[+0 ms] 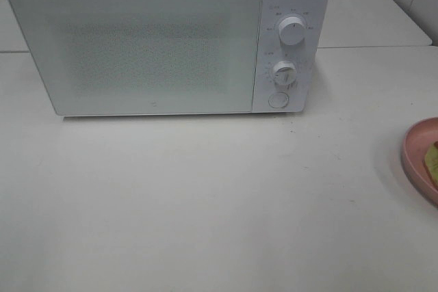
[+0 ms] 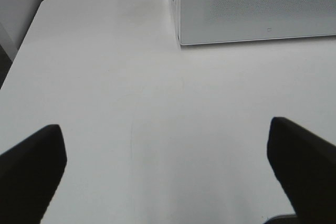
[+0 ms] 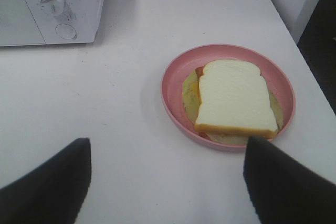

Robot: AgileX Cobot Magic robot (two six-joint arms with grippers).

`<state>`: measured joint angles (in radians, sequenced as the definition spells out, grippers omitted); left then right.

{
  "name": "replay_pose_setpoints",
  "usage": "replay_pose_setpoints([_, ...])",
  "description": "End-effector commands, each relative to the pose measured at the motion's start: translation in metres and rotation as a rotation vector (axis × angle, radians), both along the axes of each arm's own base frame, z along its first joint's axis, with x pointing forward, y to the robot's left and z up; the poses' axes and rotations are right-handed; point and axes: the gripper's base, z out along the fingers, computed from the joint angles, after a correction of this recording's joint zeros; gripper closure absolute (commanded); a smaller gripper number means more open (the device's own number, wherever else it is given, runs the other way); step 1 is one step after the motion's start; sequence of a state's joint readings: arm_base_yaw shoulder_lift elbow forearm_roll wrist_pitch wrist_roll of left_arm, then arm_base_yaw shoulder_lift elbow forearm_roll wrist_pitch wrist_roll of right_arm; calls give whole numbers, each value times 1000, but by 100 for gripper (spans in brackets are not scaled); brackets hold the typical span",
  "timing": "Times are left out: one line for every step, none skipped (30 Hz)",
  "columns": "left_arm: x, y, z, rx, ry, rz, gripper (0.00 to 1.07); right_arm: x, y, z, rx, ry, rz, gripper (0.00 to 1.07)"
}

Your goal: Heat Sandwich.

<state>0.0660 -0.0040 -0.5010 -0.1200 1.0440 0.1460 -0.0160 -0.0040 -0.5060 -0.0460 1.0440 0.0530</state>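
The sandwich (image 3: 235,98), pale bread with a tan crust over yellow and red filling, lies flat on a round pink plate (image 3: 173,85). In the exterior high view only the plate's edge (image 1: 414,155) and a yellowish sliver of the sandwich (image 1: 432,158) show at the right border. The white microwave (image 1: 137,46) stands at the back of the table with its door shut. My right gripper (image 3: 168,182) is open above the table, short of the plate, holding nothing. My left gripper (image 2: 168,177) is open over bare table in front of the microwave (image 2: 252,3). Neither gripper appears in the exterior high view.
Two round knobs (image 1: 293,32) and a round button (image 1: 278,100) sit on the microwave's right panel (image 3: 58,9). The white table (image 1: 205,203) runs wide in front of the oven. Its left edge (image 2: 21,51) and right edge (image 3: 310,72) are near.
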Motion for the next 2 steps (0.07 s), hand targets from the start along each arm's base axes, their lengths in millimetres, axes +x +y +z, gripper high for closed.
replay_pose_setpoints([-3,0,0,-3,-37,-9,5,-4,0,0,-6,-30,0,31])
replay_pose_setpoints([-3,0,0,-3,-37,-9,5,-4,0,0,-6,-30,0,31])
